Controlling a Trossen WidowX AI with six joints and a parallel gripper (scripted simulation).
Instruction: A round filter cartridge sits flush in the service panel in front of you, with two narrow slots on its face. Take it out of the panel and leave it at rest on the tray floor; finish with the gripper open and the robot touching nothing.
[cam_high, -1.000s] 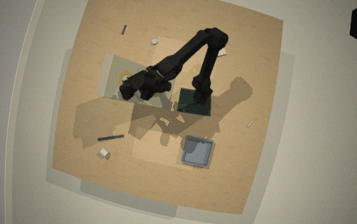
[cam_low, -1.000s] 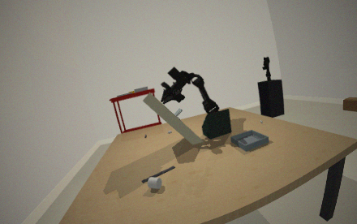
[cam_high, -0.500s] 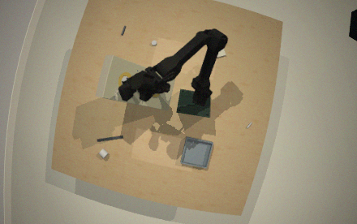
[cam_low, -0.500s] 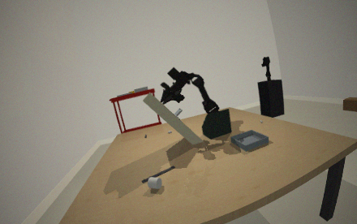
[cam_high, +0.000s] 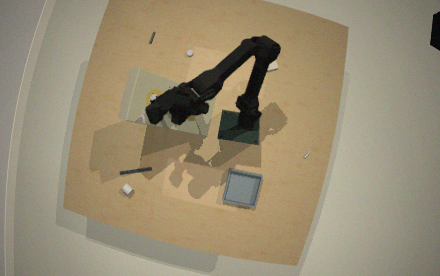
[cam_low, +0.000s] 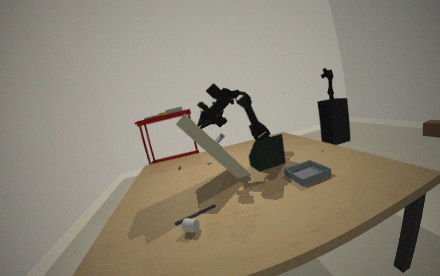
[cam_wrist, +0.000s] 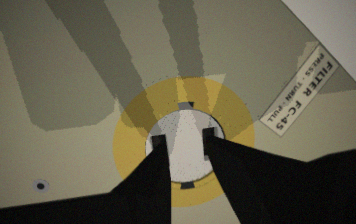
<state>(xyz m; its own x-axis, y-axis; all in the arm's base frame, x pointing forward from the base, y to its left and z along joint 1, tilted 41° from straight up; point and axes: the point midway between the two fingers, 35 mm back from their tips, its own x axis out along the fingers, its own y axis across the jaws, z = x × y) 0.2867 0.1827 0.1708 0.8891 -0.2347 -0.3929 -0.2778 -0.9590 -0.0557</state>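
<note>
Two narrow slots mark the face of the white filter cartridge (cam_wrist: 187, 162) (cam_high: 154, 97) in the wrist view. The cartridge is seated in the service panel (cam_wrist: 75, 155) (cam_high: 131, 95) (cam_low: 212, 145), encircled by a yellow ring (cam_wrist: 131, 162) (cam_high: 149, 93). The pincer (cam_wrist: 186, 147) (cam_high: 159, 104) (cam_low: 200, 126) is partly open with nothing gripped; one fingertip is at each slot. Insertion depth cannot be determined. A label (cam_wrist: 300, 90) beside the ring reads "FILTER FC-45" and "PRESS · TURN · PULL".

Top view: the black arm (cam_high: 232, 65) (cam_low: 253, 114) extends over the panel and partly covers the ring. The blue-grey tray (cam_high: 242, 187) (cam_low: 307, 172) stands apart from the panel on the wooden bench (cam_high: 280, 225) (cam_low: 300, 220), and its visible floor bears no cartridge. A dark rod (cam_high: 136, 171) (cam_low: 195, 215) lies near a small white cylinder (cam_high: 127, 189) (cam_low: 190, 225).

Exterior view: the panel is tilted, with the pincer near its upper end. The cartridge is not discernible from this side. A red frame (cam_low: 162, 119) stands beyond the bench.
</note>
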